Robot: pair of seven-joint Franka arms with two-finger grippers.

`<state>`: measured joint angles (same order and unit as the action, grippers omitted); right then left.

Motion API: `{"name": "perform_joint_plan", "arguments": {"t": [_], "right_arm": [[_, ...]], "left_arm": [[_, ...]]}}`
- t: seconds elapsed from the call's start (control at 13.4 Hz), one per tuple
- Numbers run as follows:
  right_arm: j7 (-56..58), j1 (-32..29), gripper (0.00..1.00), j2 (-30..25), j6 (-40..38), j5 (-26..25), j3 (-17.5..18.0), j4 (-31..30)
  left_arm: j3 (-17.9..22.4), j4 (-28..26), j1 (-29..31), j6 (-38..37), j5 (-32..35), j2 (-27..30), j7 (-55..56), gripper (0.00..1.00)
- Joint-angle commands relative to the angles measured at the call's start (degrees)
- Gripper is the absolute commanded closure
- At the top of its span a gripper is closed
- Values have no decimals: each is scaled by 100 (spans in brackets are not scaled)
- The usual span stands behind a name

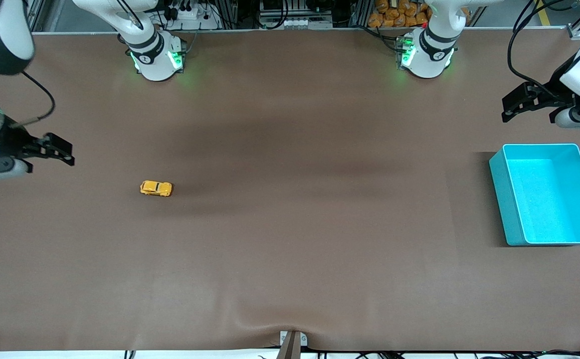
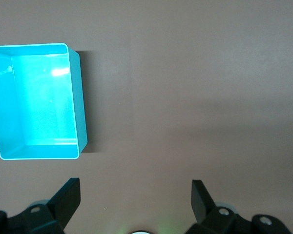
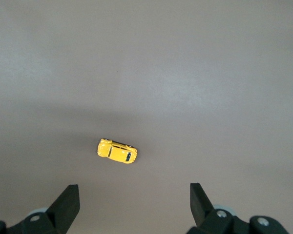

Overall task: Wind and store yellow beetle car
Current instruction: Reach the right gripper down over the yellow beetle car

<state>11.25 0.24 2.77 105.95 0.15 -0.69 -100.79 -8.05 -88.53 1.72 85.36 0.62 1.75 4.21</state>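
Nothing is grasped yet: the yellow beetle car [image 1: 156, 188] sits alone on the table [image 1: 290, 239] toward the right arm's end, well apart from the turquoise bin [image 1: 499, 172]. The right gripper [image 1: 65, 152] hangs spread wide and empty near the car, the left gripper [image 1: 511, 105] likewise beside the bin, waiting. Next, probably, the right gripper must descend squarely over the car.

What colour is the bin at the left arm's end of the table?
Turquoise, inside and out. The bin shows best in the left wrist view.

A brown counter [image 1: 290, 239] carried two things, well apart: a yellow beetle car [image 1: 156, 188] toward the right arm's end and a turquoise bin [image 1: 499, 199] toward the left arm's end.
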Motion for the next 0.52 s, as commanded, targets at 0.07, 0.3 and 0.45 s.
{"name": "perform_joint_plan", "arguments": {"t": [0.07, 0.3, 0.45], "right_arm": [[324, 108, 0, -127, 1118, -130, -1, -1072], [999, 108, 0, 118, 1795, -138, -1, -1556], [1325, 196, 0, 346, 2200, -400, -1, -1785]], "left_arm": [[-3, 47, 39, -37, 0, 27, -87, 0], [-3, 47, 39, -37, 0, 27, -87, 0], [-3, 47, 39, -37, 0, 27, -87, 0]]}}
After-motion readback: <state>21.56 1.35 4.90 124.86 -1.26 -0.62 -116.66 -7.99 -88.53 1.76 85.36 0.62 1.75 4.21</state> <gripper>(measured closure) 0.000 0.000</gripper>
